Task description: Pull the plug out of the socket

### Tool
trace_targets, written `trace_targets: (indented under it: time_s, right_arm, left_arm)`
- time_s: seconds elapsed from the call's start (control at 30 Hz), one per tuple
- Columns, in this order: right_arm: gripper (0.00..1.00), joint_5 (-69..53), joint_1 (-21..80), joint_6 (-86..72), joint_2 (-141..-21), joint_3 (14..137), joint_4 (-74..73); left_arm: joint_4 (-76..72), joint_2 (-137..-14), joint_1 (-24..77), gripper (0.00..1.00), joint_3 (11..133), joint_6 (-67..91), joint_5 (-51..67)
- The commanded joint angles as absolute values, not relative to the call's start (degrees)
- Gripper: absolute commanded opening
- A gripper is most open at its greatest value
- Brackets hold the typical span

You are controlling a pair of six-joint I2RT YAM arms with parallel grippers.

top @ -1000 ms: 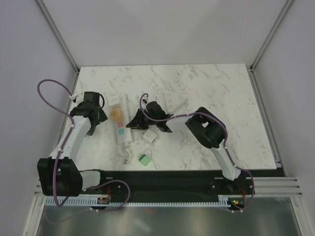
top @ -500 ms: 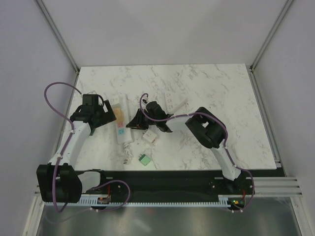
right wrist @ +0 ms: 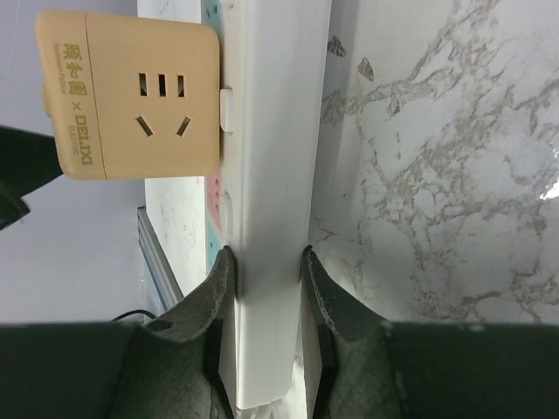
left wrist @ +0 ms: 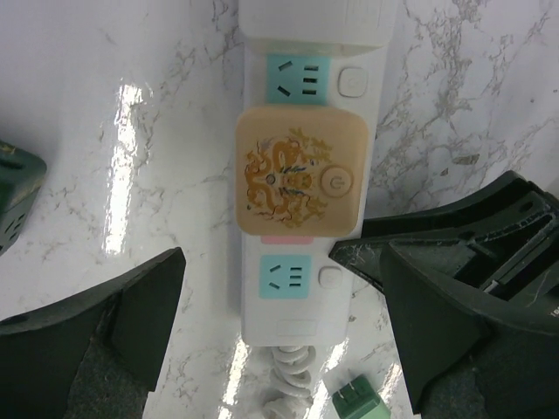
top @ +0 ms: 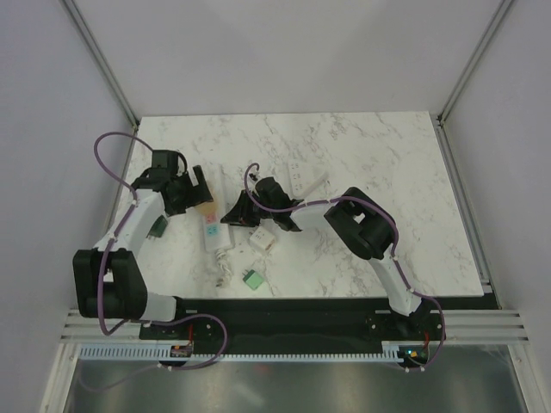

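Note:
The socket (left wrist: 301, 288) is a long white power strip with blue outlet faces and a pink one, lying on the marble table; it also shows in the top view (top: 212, 231). A tan cube plug (left wrist: 301, 173) with a gold dragon print sits in its middle outlet, also seen from the side in the right wrist view (right wrist: 131, 92). My left gripper (left wrist: 279, 323) is open and hovers above the strip, fingers either side, touching nothing; in the top view (top: 195, 193) it is by the plug (top: 205, 200). My right gripper (right wrist: 266, 262) is shut on the strip's right edge (right wrist: 275, 131), near its cord end.
A small green plug (top: 251, 280) lies near the front edge, also in the left wrist view (left wrist: 358, 403). A white adapter (top: 263, 239), a second white strip (top: 301, 182) and a dark green block (top: 157, 226) lie around. The strip's coiled cord (left wrist: 293, 384) trails towards me.
My left arm has swung right, bringing its open gripper over the strip and the tan plug. The right arm and the strip have not moved.

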State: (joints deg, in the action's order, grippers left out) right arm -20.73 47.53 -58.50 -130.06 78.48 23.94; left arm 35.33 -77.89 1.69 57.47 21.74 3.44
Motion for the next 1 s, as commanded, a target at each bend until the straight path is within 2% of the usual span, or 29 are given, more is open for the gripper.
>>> trace_targets:
  time_s: [0.0, 0.2, 0.6, 0.7, 0.77, 0.87, 0.9, 0.93, 0.97]
  right_arm:
    - [0.0, -19.6, 47.6, -55.3, -129.5, 78.8, 19.2]
    - [0.0, -20.0, 47.6, -55.6, -129.6, 78.2, 20.0]
    - [0.0, -21.8, 47.8, -55.9, -129.6, 77.3, 22.8]
    - [0.0, -22.2, 47.7, -55.9, -129.5, 77.1, 23.2]
    - [0.02, -22.5, 47.8, -55.9, -129.5, 77.1, 23.3]
    - [0.12, -22.9, 47.8, -55.8, -129.5, 77.3, 23.3]
    - [0.2, -23.1, 47.8, -55.5, -129.5, 77.4, 23.3]
    - [0.24, -23.3, 47.7, -55.5, -129.4, 77.6, 23.2]
    - [0.27, -23.5, 47.8, -55.4, -129.5, 77.8, 23.1]
  left_arm:
    - [35.1, -82.7, 1.8, 1.0, 61.7, 19.3, 6.7]
    - [33.3, -85.3, 1.8, 0.99, 60.9, 19.2, 7.7]
    - [29.5, -85.3, 1.8, 0.81, 59.0, 19.9, 11.5]
    - [29.5, -85.7, 1.8, 0.73, 59.2, 19.7, 11.3]
    - [29.6, -86.0, 1.8, 0.63, 59.3, 19.6, 11.5]
    - [29.6, -86.0, 1.8, 0.47, 59.3, 19.2, 12.2]
    - [29.7, -86.0, 1.8, 0.42, 59.3, 19.1, 12.3]
    - [29.7, -85.8, 1.8, 0.28, 59.2, 19.0, 12.7]
    - [29.6, -85.7, 1.8, 0.19, 59.1, 18.9, 12.8]
